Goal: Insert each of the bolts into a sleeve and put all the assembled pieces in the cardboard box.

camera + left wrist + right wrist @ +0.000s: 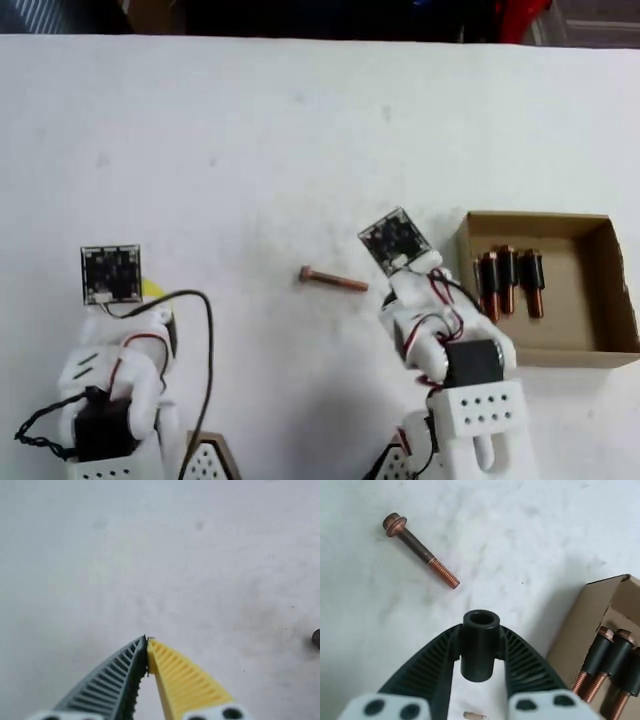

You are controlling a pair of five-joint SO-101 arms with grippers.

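The right pincer is clamped on a black sleeve. Its dark ribbed fingers press against both sides of the sleeve, which stands upright between them with its open bore facing the wrist camera. The sleeve is held above the white worktop, just beside the near corner of the cardboard box.

One copper-coloured bolt lies flat on the worktop between the two arms, nearer the right one and apart from its pincer. Its flanged head points toward the left arm's side and its threaded end toward the box.

Inside the box, three assembled pieces lie side by side against the wall nearest the right arm — each a bolt pushed through a black sleeve, with copper showing at both ends.

The left pincer sits low over bare worktop at the left, well away from the bolt. Its grey finger and yellow finger meet at the tips, with nothing between them.
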